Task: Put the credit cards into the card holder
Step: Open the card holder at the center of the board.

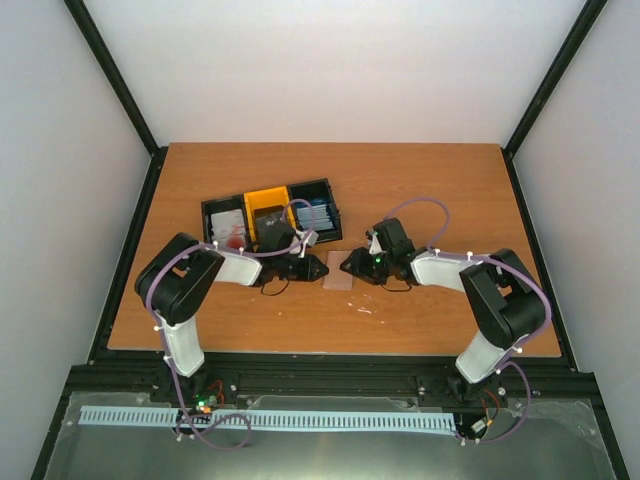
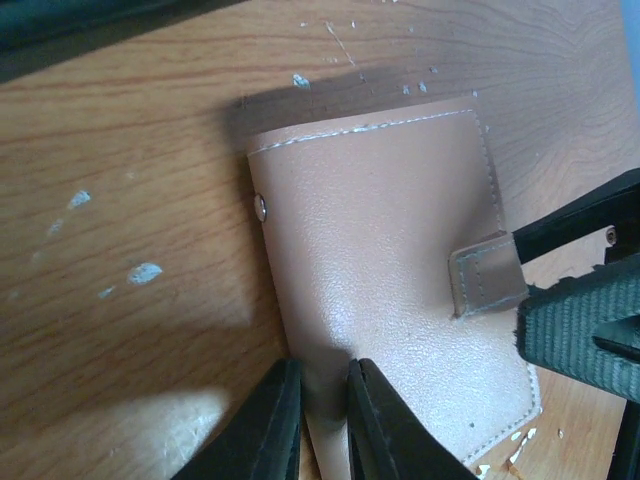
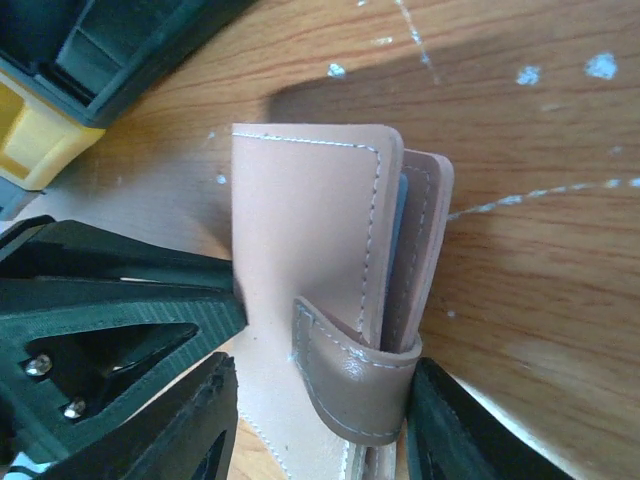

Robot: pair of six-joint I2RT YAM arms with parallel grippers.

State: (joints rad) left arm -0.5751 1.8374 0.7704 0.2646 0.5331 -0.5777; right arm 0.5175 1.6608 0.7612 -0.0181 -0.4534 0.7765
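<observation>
The card holder lies between both tools: left tool pinches its edge, right tool straddles its strap; tray behind holds cards.

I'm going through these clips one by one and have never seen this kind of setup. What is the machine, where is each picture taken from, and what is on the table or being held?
Two robot arms are bolted at the near edge of a wooden table. The wide picture looks down from above and behind them; the two close-ups come from a camera on each wrist.

On the table lie a tan card holder and, behind it, a black tray with three compartments holding cards.

The left gripper is pinching one edge of the holder, its fingers nearly together. The right gripper straddles the opposite edge at the strap, fingers wider apart; whether it grips firmly I cannot tell. A bluish card edge shows inside the holder.
</observation>
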